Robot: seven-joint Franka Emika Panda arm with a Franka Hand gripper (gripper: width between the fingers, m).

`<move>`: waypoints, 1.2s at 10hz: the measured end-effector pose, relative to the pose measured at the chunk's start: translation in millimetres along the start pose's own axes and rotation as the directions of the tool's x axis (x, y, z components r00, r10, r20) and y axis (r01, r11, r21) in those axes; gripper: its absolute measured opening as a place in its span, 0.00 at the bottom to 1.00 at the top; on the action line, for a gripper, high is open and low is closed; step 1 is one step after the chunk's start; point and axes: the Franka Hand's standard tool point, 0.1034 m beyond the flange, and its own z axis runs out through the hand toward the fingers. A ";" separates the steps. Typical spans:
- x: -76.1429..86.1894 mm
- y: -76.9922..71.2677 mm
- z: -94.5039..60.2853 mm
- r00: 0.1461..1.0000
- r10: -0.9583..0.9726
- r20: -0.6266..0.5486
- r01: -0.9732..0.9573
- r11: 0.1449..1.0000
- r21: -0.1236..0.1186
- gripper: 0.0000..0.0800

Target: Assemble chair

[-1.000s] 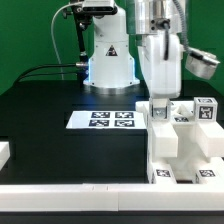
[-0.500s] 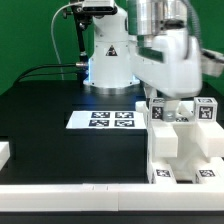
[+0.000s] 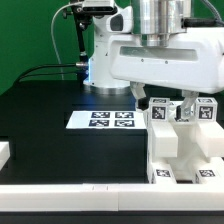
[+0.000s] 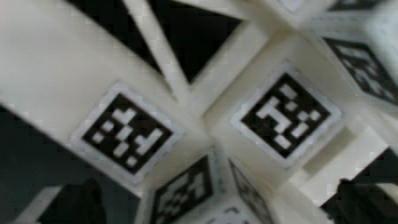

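Standing wide apart, the gripper (image 3: 166, 104) fingers (image 3: 147, 103) hang just over the top of the chair (image 3: 185, 140) w/ a tagged white piece between them; jaws fully spread, no part held. Chair assy sits at approx 4 o'clock on the black table (image 3: 60, 125) in the exterior view, chunky white pieces w/ marker tags on top, pressed near the white front rail (image 3: 70, 195). Wrist view is filled by white chair faces and tags (image 4: 128, 130), very close, blurred at the edges, so exact finger-to-part clearance can't be told. Marker board (image 3: 110, 120) lies flat at approx 9 o'clock from the gripper, apart from the chair. Robot base (image 3: 108, 55) stands behind, approx 11 o'clock. Risks, as a judgement: fingers are so near the tagged posts that a sideways move w/o lifting first could clip a post and knock a loosely seated piece out of line; a descent off-centre could land a fingertip on a top face instead of straddling it, pushing the assy against the rail; blur in the wrist cam may hurt tag reading, so pose est. could be off
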 end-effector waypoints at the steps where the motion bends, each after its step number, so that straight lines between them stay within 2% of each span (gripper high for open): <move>1: 0.4 -0.1 0.3 0.994 -0.109 -0.006 0.109 0.994 -0.003 0.81; 2: 0.8 0.6 0.5 0.990 -0.142 -0.005 0.142 0.990 -0.004 0.67; 3: 0.4 0.3 0.8 0.997 -0.076 -0.004 0.076 0.997 -0.002 0.50; 4: 0.4 0.4 0.9 0.998 -0.069 -0.004 0.069 0.998 -0.002 0.50; 5: 0.2 0.5 1.1 1.000 0.012 -0.003 -0.012 1.000 -0.001 0.33; 8: 0.6 -0.2 1.2 0.955 0.297 -0.005 -0.297 0.955 -0.004 0.33; 10: 2.6 1.2 0.6 0.828 0.560 0.013 -0.560 0.828 0.008 0.33; 12: 2.9 -0.5 1.2 0.609 0.792 0.036 -0.793 0.609 0.005 0.33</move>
